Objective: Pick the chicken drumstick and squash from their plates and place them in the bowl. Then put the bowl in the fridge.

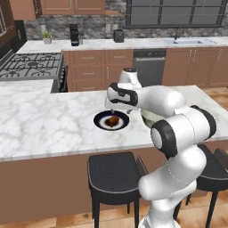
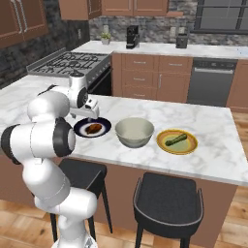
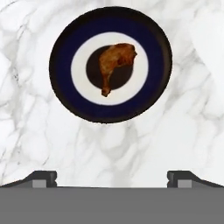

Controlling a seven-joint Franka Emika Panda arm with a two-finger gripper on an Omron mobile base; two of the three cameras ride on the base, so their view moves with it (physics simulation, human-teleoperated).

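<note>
The gripper [image 3: 112, 177] stands wide apart, its two dark fingertips [image 3: 43, 178] rising at the lower left and lower right corners of the hand view with only bare marble countertop [image 3: 192, 109] between them; it holds nothing and touches nothing. In the upper middle of that view lies the black plate [image 3: 65, 83] with its white ring, and the chicken drumstick [image 3: 113, 63] rests on the plate's dark centre, thick end toward the upper right. In the right base view the gripper [image 2: 90, 115] hangs above that plate [image 2: 82, 126], just left of centre. The bowl [image 2: 134, 131] sits just right of it, and the yellow-orange plate [image 2: 190, 144] further right carries the green squash [image 2: 176, 140]. No readable writing or brand shows on anything.
</note>
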